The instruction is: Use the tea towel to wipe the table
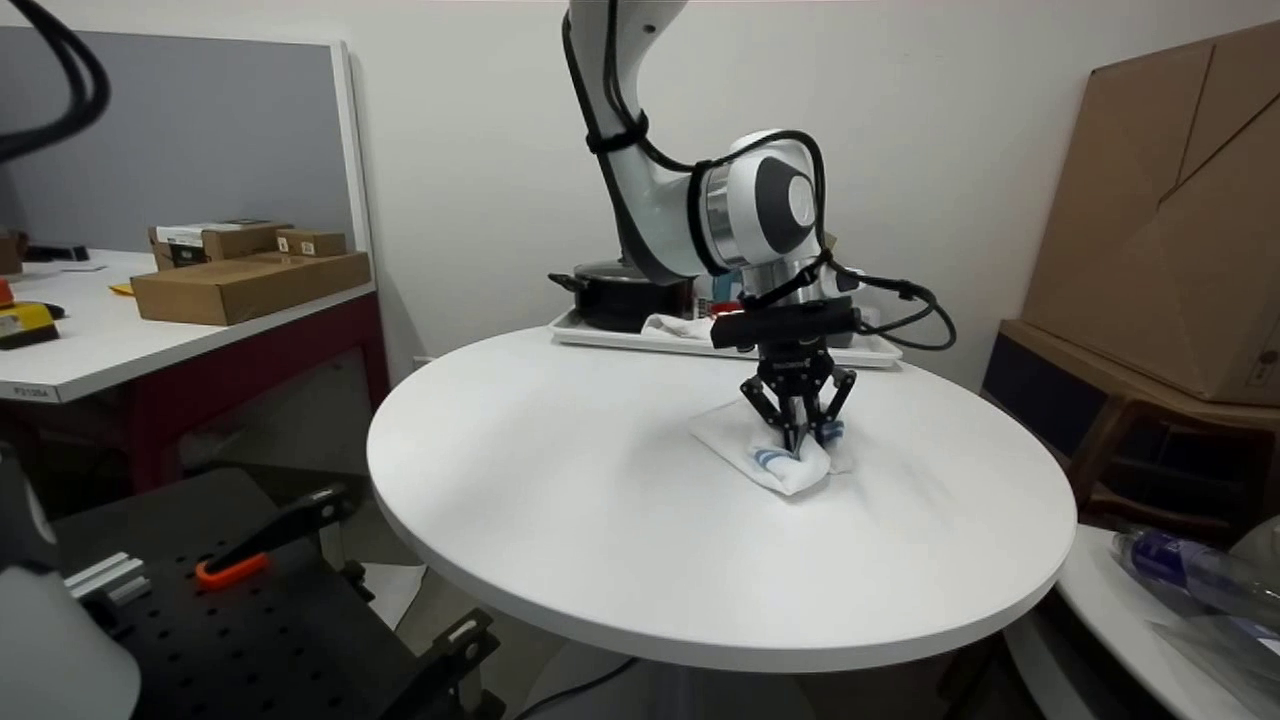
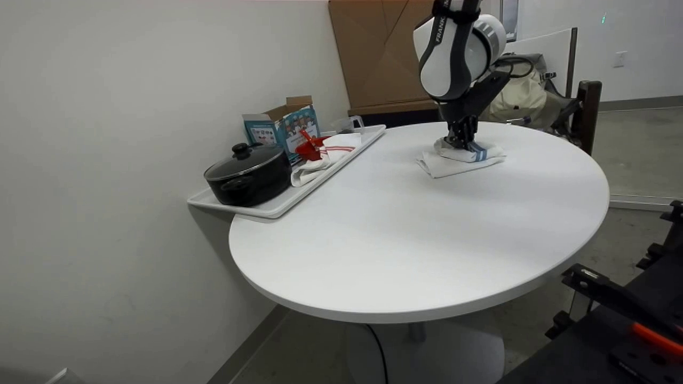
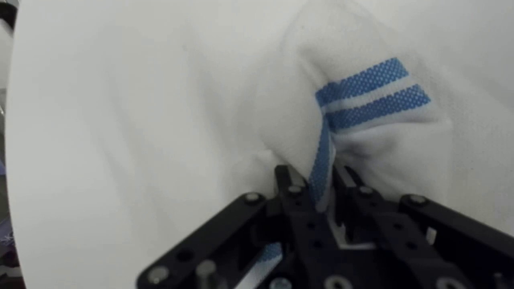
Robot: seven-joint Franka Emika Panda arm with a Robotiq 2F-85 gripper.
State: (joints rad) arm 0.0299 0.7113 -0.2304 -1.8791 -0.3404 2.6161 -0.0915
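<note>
The tea towel (image 1: pixel 735 440) is a white cloth with blue stripes, lying bunched and partly folded on the white round table (image 1: pixel 560 520). It also shows in an exterior view (image 2: pixel 451 166) and in the wrist view (image 3: pixel 341 52). My gripper (image 1: pixel 798 440) points down over the towel, fingers close to the tabletop. In the wrist view the gripper (image 3: pixel 315 176) pinches a raised fold with a blue stripe between its fingers. The towel's flat part spreads on the table around the fingers. The fingertips are partly hidden by cloth in both exterior views.
A long white tray (image 2: pixel 315 184) sits at the table's wall-side edge. It holds a black lidded pot (image 2: pixel 248 176), a red-striped cloth (image 2: pixel 341 141), a red utensil (image 2: pixel 309 149) and a blue box (image 2: pixel 301 128). A large cardboard box (image 1: pixel 1160 220) stands beyond the table.
</note>
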